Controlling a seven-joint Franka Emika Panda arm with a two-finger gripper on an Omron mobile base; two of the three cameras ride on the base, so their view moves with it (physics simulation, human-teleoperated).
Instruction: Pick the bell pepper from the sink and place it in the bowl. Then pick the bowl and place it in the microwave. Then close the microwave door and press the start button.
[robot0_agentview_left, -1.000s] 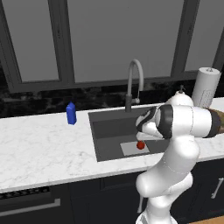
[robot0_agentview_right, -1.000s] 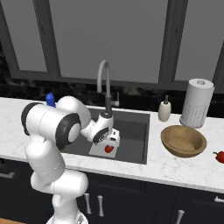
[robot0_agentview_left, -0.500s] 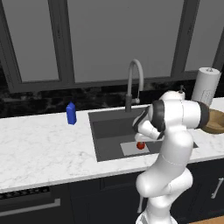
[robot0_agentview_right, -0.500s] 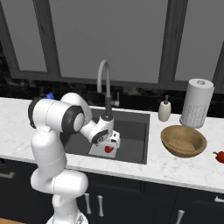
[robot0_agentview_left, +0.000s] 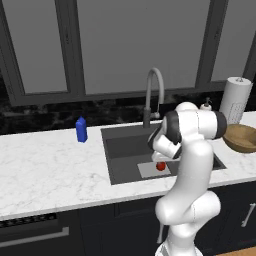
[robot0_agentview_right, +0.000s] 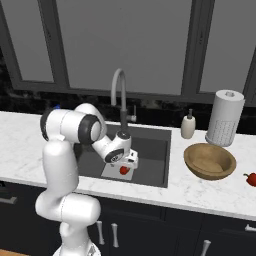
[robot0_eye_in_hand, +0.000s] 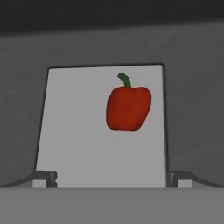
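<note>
- So far nothing of the task looks finished: the bell pepper (robot0_eye_in_hand: 128, 109) lies on the pale grey square patch (robot0_eye_in_hand: 87, 144) at the bottom of the sink (robot0_agentview_left: 125, 150), stem pointing toward the top of the hand view.
- From the right base view, the pepper (robot0_agentview_right: 124, 170) sits near the front of the basin, just below the robot's hand.
- The gripper (robot0_eye_in_hand: 112, 178) hangs over the patch with its fingers spread wide and nothing between them; the two fingertips (robot0_eye_in_hand: 46, 177) stand far apart at the bottom of the hand view, and the pepper is ahead of them, a little to the right of centre.
- My reading is that the approach to the first pick is under way, with the grasp itself not yet made.
- The bowl (robot0_agentview_right: 209, 161) rests on the counter (robot0_agentview_right: 200, 192) to the right of the sink, upright and with nothing in it, near the paper towel roll (robot0_agentview_right: 224, 118).
- A second red pepper (robot0_agentview_right: 250, 179) lies on the counter further right, close beside the bowl; I judge it is not the one the task means.
- Left to do: grasp the pepper, carry it to the bowl, move the bowl into the microwave, shut the door and press start.
</note>
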